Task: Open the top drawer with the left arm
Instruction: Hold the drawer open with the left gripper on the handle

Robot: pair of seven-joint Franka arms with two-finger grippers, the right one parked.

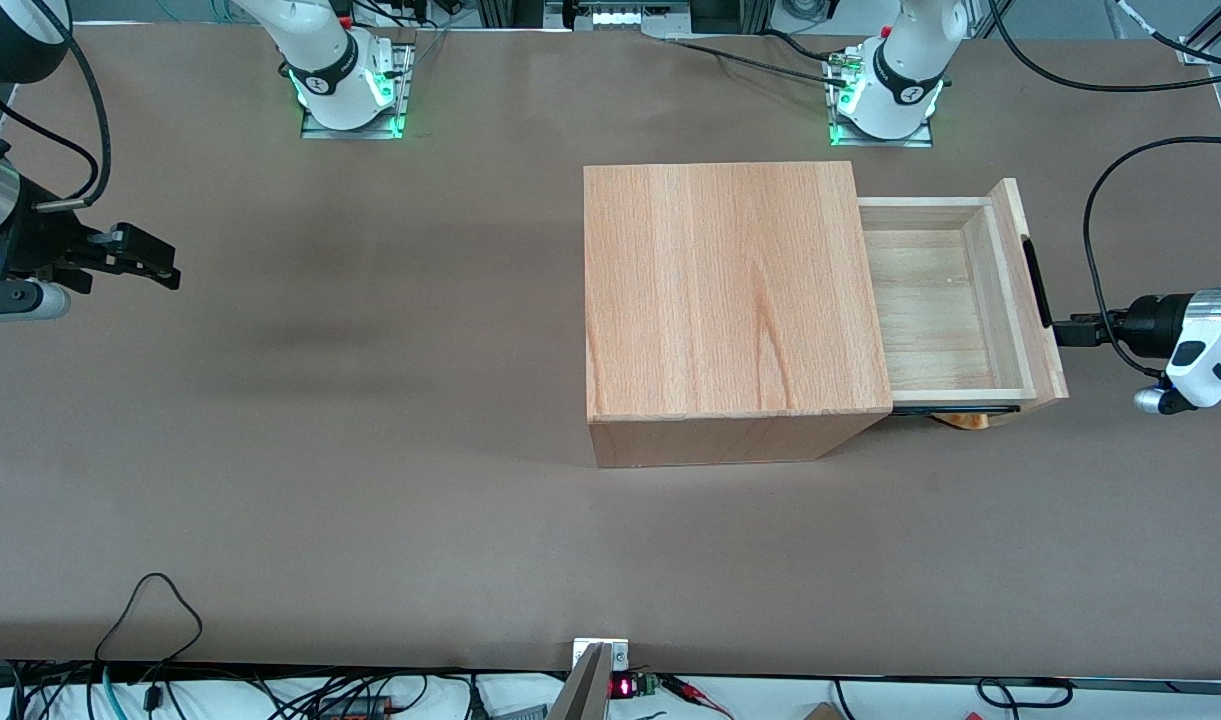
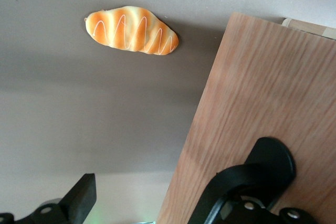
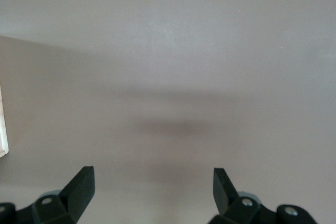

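The top drawer (image 1: 928, 300) stands pulled out of the oak-coloured casing (image 1: 730, 290) toward the working arm's end of the table, its pale plank floor bare. Its front panel (image 1: 1032, 330) carries a long black bar handle (image 1: 1036, 280). My left arm's gripper (image 1: 1068, 330) is level with the handle, right in front of the panel, and open. In the left wrist view the gripper (image 2: 152, 182) shows one finger (image 2: 80, 199) over the table and the other against the panel (image 2: 252, 87) by the handle's end (image 2: 274, 157).
An orange striped bread roll (image 2: 131, 30) lies on the brown table (image 1: 370, 450), below the drawer's front on the side nearer the front camera; it peeks out there as the roll (image 1: 965, 420). The arm's black cable (image 1: 1095, 230) loops above the gripper.
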